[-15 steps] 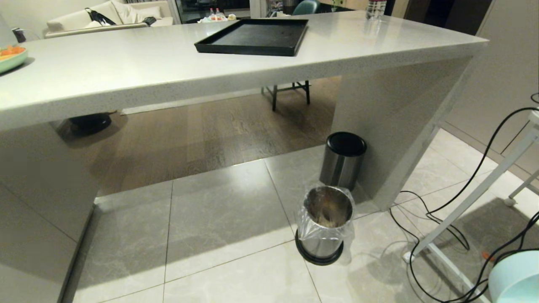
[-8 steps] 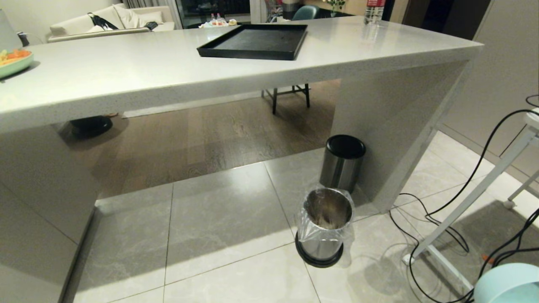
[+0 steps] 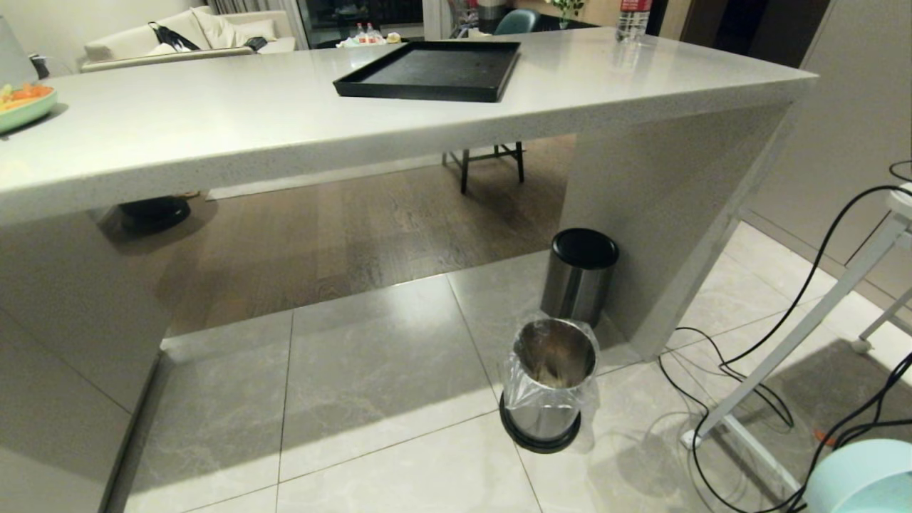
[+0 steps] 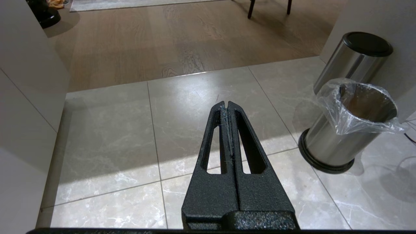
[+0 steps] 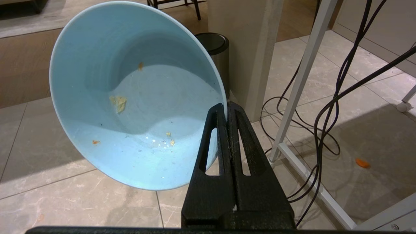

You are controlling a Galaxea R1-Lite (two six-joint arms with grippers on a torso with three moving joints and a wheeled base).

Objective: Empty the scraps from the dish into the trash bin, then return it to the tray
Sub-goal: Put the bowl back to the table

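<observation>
Now the right gripper pinches the rim of the nearly emptied dish at the head view's lower right corner, right of the trash bin, while the left gripper hangs closed, empty.

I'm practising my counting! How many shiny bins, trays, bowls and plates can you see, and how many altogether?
Shiny bins: 2 (the bagged trash bin and the lidded bin)
Trays: 1 (the black tray)
Bowls: 1 (the blue dish)
Plates: 1 (the green plate)
Total: 5
</observation>
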